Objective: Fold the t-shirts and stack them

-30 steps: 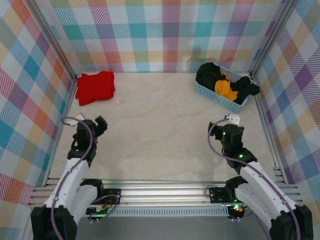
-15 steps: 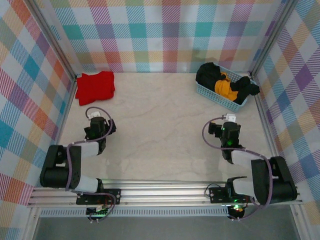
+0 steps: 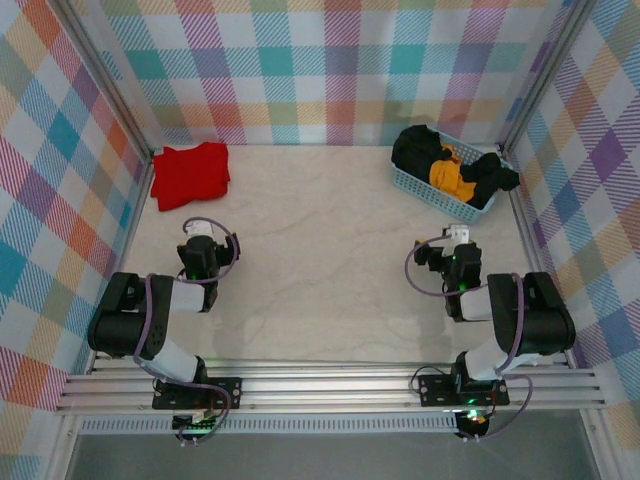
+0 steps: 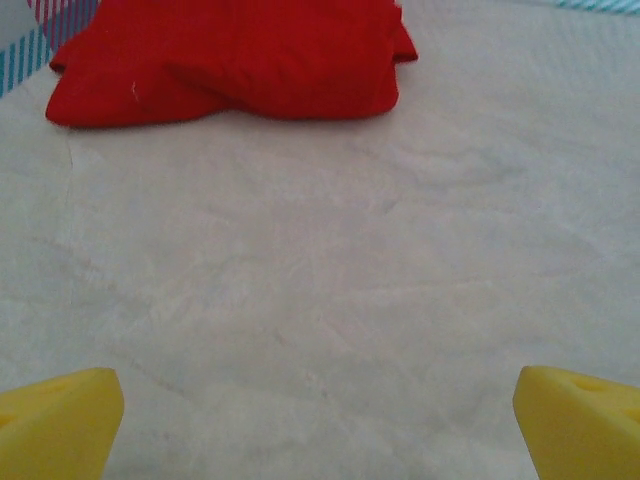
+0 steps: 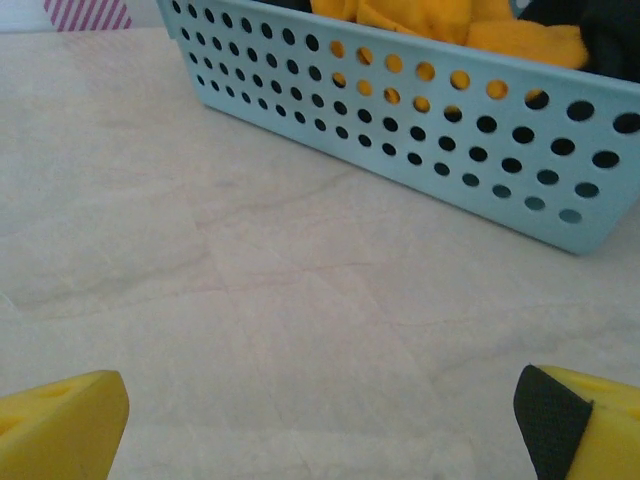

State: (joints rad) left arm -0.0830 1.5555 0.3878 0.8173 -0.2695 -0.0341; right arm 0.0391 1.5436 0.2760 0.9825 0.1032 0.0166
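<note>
A bright red t-shirt (image 3: 190,175) lies folded at the table's far left corner; in the left wrist view the red t-shirt (image 4: 230,55) is well ahead of the fingers. Black t-shirts (image 3: 420,148) and an orange-yellow t-shirt (image 3: 452,172) are heaped in the light blue basket (image 3: 428,184) at the far right. My left gripper (image 3: 203,243) rests low over bare table, open and holding nothing, its yellow fingertips (image 4: 60,420) far apart. My right gripper (image 3: 460,248) is open and holds nothing, short of the basket (image 5: 400,120) with orange cloth (image 5: 420,15) above its rim.
Plaid walls with metal corner posts (image 3: 140,190) close in the table on three sides. An aluminium rail (image 3: 320,385) runs along the near edge at the arm bases. Bare marble tabletop (image 3: 320,250) spreads between the two grippers.
Both arms have folded down low toward their bases. The grippers stay near the same spots and remain open. The shirts and basket have not moved.
</note>
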